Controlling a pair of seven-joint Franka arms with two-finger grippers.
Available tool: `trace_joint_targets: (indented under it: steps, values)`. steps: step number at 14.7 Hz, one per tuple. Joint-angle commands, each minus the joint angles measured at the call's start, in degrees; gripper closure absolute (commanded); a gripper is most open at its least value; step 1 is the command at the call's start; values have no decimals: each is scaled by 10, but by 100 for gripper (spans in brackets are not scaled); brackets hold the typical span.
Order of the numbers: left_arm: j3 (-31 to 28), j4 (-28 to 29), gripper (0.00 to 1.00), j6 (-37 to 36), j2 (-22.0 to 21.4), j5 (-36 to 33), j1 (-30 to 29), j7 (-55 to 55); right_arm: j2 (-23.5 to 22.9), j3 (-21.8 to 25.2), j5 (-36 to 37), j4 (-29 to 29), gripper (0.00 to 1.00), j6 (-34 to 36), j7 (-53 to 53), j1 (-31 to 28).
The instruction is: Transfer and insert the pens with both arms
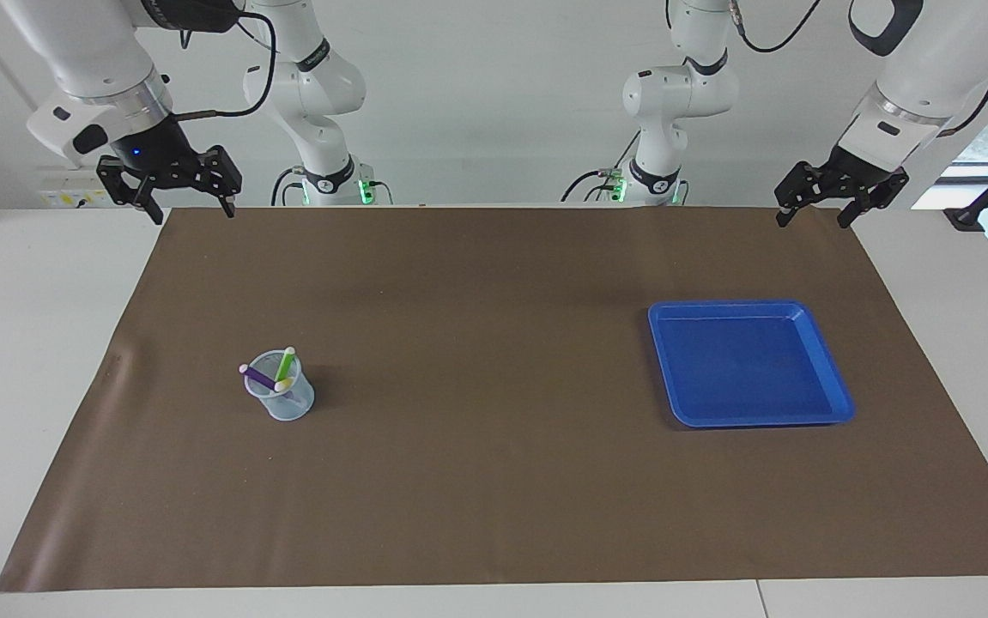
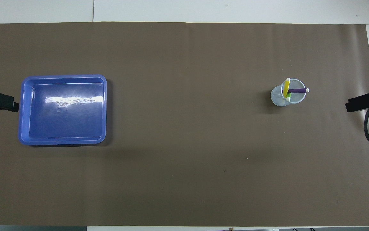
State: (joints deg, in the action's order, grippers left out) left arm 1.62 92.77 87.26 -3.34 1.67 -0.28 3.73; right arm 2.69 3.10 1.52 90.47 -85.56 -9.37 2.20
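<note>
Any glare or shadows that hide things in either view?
Overhead view: a white glare streak lies across the blue tray's floor; its rim stays readable. Facing view: no glare on the tray; the clear cup casts a soft shadow on the brown mat, hiding nothing.

Both arms are showing glossy white shells broken by dark grey joint rings. The right arm (image 1: 99,60) is wearing a silver band at its wrist, with a small blue light glowing just under it, and a black cable is looping off its dark upper joint. The left arm (image 1: 906,94) is carrying the same silver band. The right gripper (image 1: 189,212) and left gripper (image 1: 812,218) are black, skeletal linkages. Green lights are glowing at both bases
</note>
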Motion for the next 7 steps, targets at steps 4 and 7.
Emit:
trace_joint_targets:
  steps: [4,7]
  values:
    - [0,16,0,13,-12,-10,-2,10,-11,-5,1,-12,0,9,15,3]
    - [0,16,0,13,-12,-10,-2,10,-10,-5,2,-13,0,10,15,3]
